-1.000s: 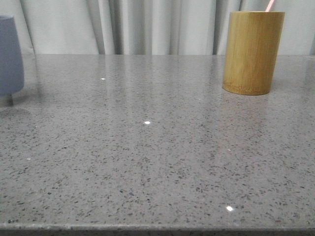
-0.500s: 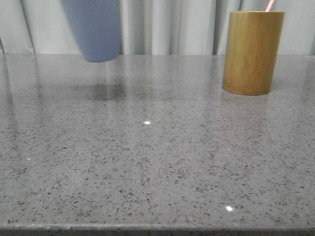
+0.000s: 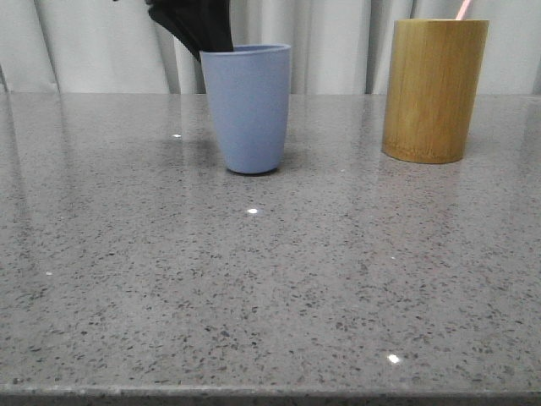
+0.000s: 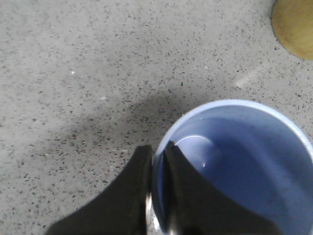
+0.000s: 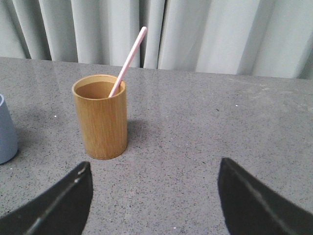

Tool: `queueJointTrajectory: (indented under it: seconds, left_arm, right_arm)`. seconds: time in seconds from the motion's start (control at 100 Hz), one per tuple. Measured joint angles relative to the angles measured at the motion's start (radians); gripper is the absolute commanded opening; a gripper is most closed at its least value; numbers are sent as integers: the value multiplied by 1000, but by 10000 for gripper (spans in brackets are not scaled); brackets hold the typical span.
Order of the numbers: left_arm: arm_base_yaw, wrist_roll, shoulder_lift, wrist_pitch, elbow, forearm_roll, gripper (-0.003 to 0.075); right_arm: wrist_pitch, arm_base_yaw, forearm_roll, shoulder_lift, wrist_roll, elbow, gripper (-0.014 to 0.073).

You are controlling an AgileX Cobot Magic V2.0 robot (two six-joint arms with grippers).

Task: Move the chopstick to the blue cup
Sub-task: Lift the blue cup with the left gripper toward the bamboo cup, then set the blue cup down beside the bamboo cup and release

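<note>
The blue cup (image 3: 248,106) stands upright on the grey table, left of centre. My left gripper (image 3: 205,41) is shut on its far-left rim, one finger inside and one outside, as the left wrist view shows (image 4: 157,152); the cup (image 4: 244,161) is empty there. One pale pink chopstick (image 5: 128,61) leans in the tan bamboo holder (image 5: 101,117); only its tip (image 3: 463,9) shows in the front view above the holder (image 3: 434,89). My right gripper (image 5: 154,169) is open and empty, well short of the holder.
The grey speckled table (image 3: 270,279) runs to a front edge at the bottom of the front view. White curtains (image 3: 321,42) hang behind. The cup's edge (image 5: 6,132) shows beside the holder in the right wrist view.
The blue cup has travelled from the far left, lifted through the air, and come down onto the table left of centre, with the left gripper on its rim. The holder and chopstick have not moved.
</note>
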Motion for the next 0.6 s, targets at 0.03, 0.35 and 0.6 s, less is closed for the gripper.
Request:
queueJointTrajectory:
  seconds: [0.03,0.35,0.6]
  left_arm:
    - [-2,0,2,-4,-1,2,-19]
    - [-2,-2,7,-15,-2,0,-9]
    - [-2,-2,13,-11,-2,-4,411]
  right_arm:
    - [0,0,0,0,0,0,540]
    - [0,0,0,0,0,0,540]
    - [0,0,0,0,0,0,540]
